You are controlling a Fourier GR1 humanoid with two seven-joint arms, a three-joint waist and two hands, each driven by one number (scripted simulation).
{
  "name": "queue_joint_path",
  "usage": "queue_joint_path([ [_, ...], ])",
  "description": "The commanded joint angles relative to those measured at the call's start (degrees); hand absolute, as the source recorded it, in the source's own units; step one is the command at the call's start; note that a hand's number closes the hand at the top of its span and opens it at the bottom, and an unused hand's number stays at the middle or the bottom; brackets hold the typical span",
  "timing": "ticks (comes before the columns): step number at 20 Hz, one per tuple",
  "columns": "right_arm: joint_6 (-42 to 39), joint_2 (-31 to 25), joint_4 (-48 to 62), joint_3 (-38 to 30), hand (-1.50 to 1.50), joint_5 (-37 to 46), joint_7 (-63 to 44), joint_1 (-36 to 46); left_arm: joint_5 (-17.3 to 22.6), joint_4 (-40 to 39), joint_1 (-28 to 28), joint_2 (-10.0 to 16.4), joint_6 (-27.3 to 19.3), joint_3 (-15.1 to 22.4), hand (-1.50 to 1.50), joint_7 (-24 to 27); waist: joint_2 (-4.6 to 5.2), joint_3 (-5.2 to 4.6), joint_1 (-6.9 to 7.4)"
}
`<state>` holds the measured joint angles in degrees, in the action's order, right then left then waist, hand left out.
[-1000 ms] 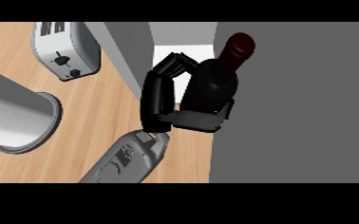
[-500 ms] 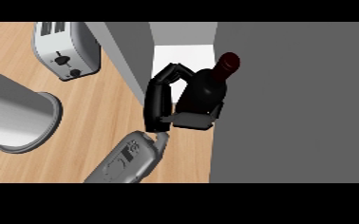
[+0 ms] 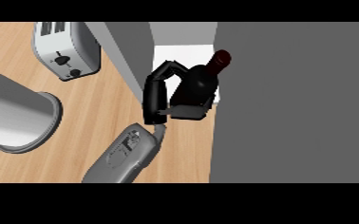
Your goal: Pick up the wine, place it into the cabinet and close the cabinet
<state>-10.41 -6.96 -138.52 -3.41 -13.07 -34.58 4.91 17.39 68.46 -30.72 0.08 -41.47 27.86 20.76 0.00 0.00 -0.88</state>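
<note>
Currently your left hand [image 3: 155, 97] is curling its fingers around the wine bottle [image 3: 201, 78], which is held tilted just right of the palm, moving toward the cabinet [image 3: 280, 99].

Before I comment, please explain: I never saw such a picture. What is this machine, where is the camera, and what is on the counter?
This is a humanoid robot's own view: the camera sits at its head and looks steeply down at a wooden counter. The grey forearm from the lower edge ends in its black left hand, which curls round a dark wine bottle beside the grey cabinet at the right. A toaster and a large grey round object stand at the left. The right hand is not visible.
</note>
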Motion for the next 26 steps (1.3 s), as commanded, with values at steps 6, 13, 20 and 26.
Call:
queue_joint_path([
  [6, 2.71, 1.02, -6.16, 1.17, -1.5, -3.48, -3.98, 1.26, 5.84, -7.49, -2.67, -0.08, 4.06, -5.58, 1.5, 6.0, 0.09, -0.04, 0.08],
  [13, 1.42, 0.92, -6.78, 0.12, -1.5, -5.27, -2.84, -0.83, 4.92, -15.71, -10.01, -0.06, 9.99, -11.38, 1.5, 4.04, 0.1, -0.02, -0.27],
  [20, -0.08, 1.23, -8.01, 0.44, -1.5, -4.97, -0.18, -5.47, 5.99, -23.39, -14.98, 0.17, 10.68, -14.93, 1.5, 2.77, 0.05, 0.03, -0.34],
  [26, 0.18, 1.06, -7.35, -0.91, -1.5, -6.37, -1.53, -4.72, 6.67, -26.65, -17.55, 0.15, 10.01, -14.43, 1.5, 3.55, 0.02, 0.02, -0.15],
])
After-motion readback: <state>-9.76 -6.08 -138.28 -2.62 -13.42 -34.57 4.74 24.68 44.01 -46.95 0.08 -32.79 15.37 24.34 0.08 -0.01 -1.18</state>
